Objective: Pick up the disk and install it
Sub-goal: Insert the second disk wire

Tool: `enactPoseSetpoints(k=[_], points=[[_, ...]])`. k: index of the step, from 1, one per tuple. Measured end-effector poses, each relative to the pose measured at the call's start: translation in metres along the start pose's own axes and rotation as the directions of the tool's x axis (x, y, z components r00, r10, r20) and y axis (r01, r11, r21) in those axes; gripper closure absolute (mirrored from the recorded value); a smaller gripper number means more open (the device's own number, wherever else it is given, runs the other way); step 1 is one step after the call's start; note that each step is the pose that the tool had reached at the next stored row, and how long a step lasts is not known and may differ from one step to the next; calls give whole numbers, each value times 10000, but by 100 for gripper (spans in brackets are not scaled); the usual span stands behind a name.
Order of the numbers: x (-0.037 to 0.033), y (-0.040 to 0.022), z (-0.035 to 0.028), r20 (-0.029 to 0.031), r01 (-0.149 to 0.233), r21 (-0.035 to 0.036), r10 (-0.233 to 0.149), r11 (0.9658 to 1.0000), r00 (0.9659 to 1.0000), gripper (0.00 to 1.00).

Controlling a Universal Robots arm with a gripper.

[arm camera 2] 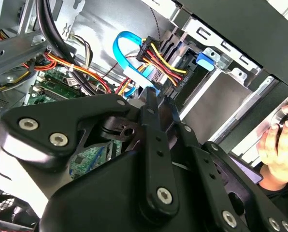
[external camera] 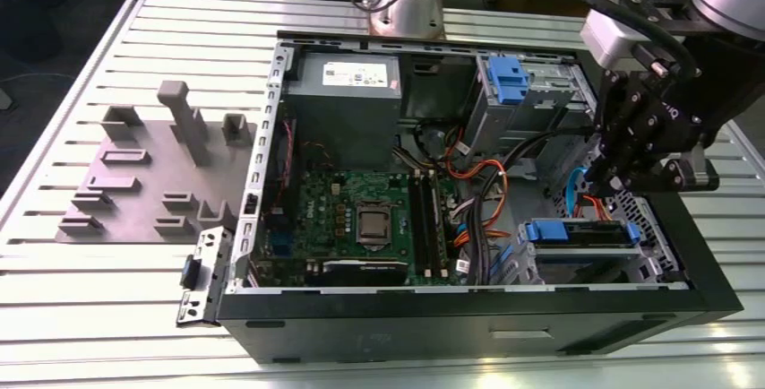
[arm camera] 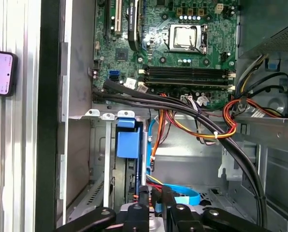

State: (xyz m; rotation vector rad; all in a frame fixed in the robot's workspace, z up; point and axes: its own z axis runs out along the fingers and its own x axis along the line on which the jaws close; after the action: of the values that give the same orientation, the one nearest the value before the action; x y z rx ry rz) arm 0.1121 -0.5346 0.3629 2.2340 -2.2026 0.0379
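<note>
The disk (external camera: 580, 233) sits in the drive bay at the lower corner of the open case (external camera: 478, 317) on the exterior view's right, its blue carrier lying flat among the cables; in the first wrist view its blue carrier (arm camera: 128, 145) stands in the bay slot. The end effector (external camera: 622, 178) hangs just above the bay, near the orange cables (external camera: 478, 174). Its fingers (arm camera 2: 151, 104) look closed together, holding nothing. A hand (arm camera 2: 279, 145) rests outside the case.

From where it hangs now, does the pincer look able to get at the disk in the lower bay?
Probably yes: the pincer hangs inside the open case just above the disk, though orange and blue cables crowd that gap.
</note>
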Motion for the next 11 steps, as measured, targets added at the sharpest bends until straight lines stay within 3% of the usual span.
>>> enactPoseSetpoints(k=[11], points=[[-16, -10, 74, 2, 9, -80, -9, 10000, 10000, 75]])
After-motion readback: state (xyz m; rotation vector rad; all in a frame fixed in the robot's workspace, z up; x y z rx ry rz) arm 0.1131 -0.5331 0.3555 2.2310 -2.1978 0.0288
